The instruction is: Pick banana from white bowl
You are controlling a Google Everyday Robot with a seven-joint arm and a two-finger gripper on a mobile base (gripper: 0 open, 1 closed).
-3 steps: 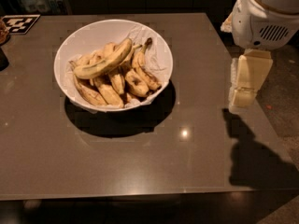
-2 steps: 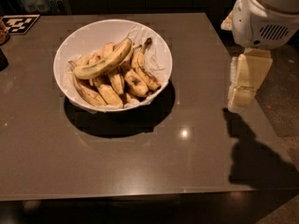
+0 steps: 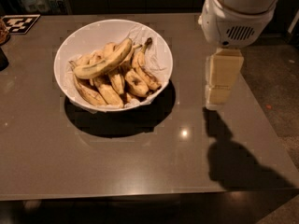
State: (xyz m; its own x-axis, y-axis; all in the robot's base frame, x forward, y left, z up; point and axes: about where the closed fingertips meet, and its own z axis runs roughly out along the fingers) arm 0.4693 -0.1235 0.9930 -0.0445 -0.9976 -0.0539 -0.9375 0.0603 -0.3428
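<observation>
The banana is long, curved and yellow. It lies on top of several shorter, browner bananas in the white bowl, which is lined with crumpled white paper. The bowl stands on the dark table, left of centre. My gripper hangs from the white arm housing to the right of the bowl, above the table near its right edge. It is apart from the bowl and holds nothing that I can see.
A black-and-white patterned tag lies at the table's far left corner. A dark object sits at the left edge. The table's right edge drops to the speckled floor. The arm's shadow falls front right.
My gripper and arm have moved left, closer to the bowl. The bowl and bananas have not moved.
</observation>
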